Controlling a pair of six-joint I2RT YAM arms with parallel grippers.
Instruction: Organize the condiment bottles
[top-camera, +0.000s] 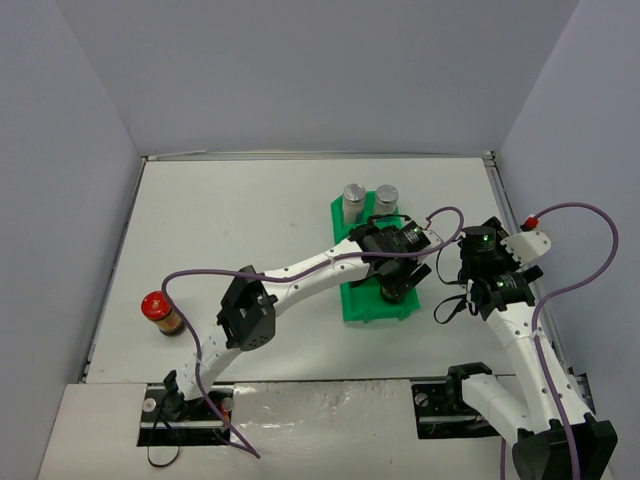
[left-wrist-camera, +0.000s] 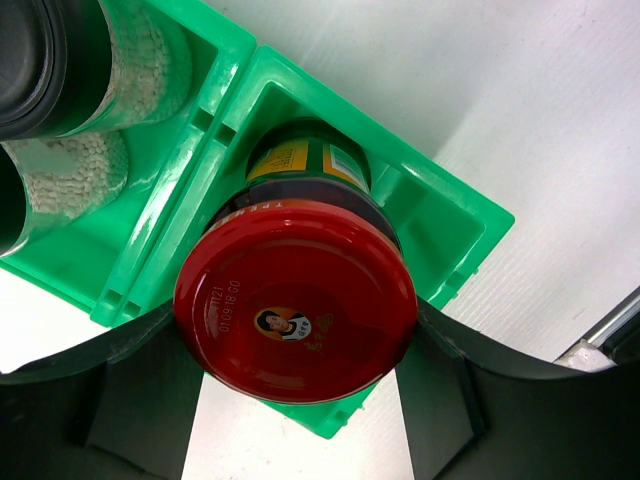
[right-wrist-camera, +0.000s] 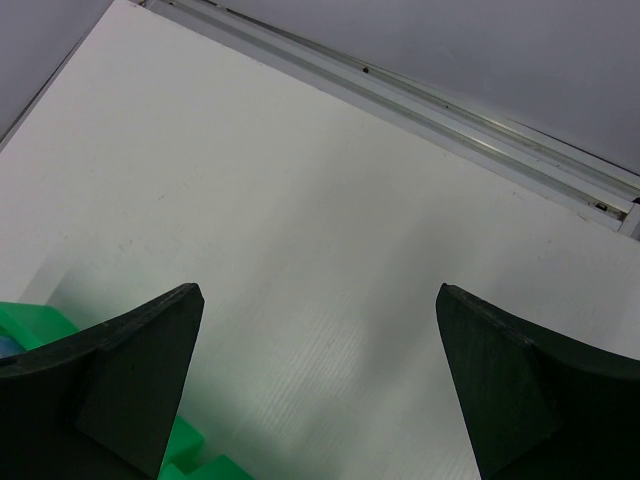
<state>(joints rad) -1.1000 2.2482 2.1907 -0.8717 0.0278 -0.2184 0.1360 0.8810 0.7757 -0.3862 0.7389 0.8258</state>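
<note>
- left pincer (left-wrist-camera: 295, 340) clamped red-lidded jar (left-wrist-camera: 296, 300) in near-end compartment of green tray (left-wrist-camera: 445, 215)
- right pincer (right-wrist-camera: 320, 375) gaped wide over bench (right-wrist-camera: 300, 200), right of tray
- second red-lidded jar (top-camera: 160, 311) stood well left of tray

Two silver-lidded jars (top-camera: 353, 200), two black-lidded jars (left-wrist-camera: 40, 60), two red-lidded jars (left-wrist-camera: 295, 300) with dark brown contents, one green tray (top-camera: 368, 305), two robot arms (top-camera: 310, 275), two purple cables (top-camera: 210, 272)

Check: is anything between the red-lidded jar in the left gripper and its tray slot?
Nothing visible: the red-lidded jar is already partly inside its slot of the green tray; the neighbouring jars stand in separate slots.
</note>
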